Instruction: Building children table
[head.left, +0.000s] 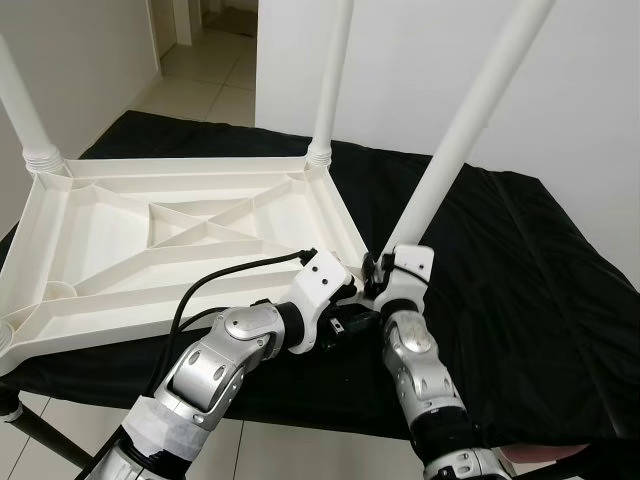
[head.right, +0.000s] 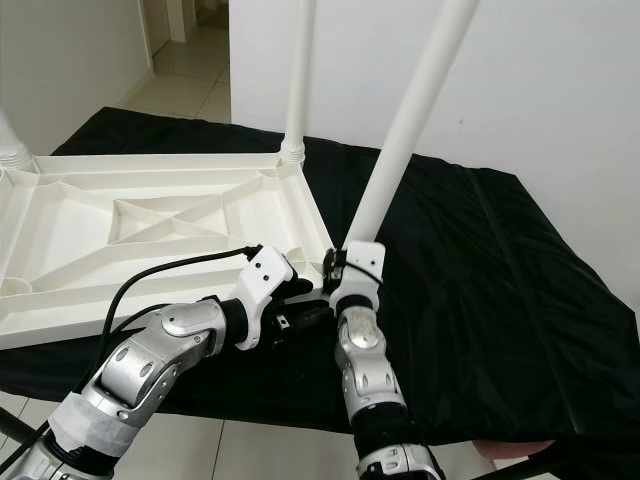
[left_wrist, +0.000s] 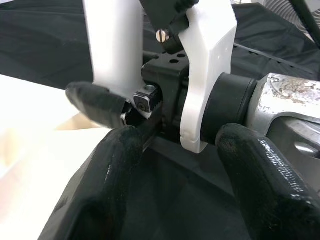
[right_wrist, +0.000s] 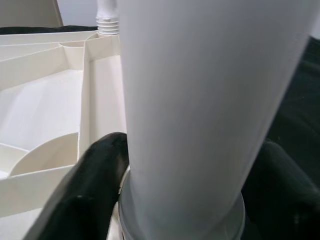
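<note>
Gripping tilted table leg (head.left: 470, 120), right gripper (right_wrist: 185, 200) fingers pinch its base at tabletop (head.left: 120, 250) corner; left gripper (left_wrist: 185, 175) fingers spread alongside.

Stood against plain white walls (head.left: 420, 60), evenly lit, with a pale wall (head.left: 70, 60) on the left. Showed a doorway (head.left: 205, 40) at upper left opening onto glossy cream floor tiles (head.left: 200, 95). Was covered in front by a black cloth (head.left: 520, 270) over a low surface, with more pale tiles (head.left: 290, 450) visible below its near edge.

One tabletop (head.left: 170, 240), three table legs (head.left: 470, 120), two pincers (head.left: 375, 275).
</note>
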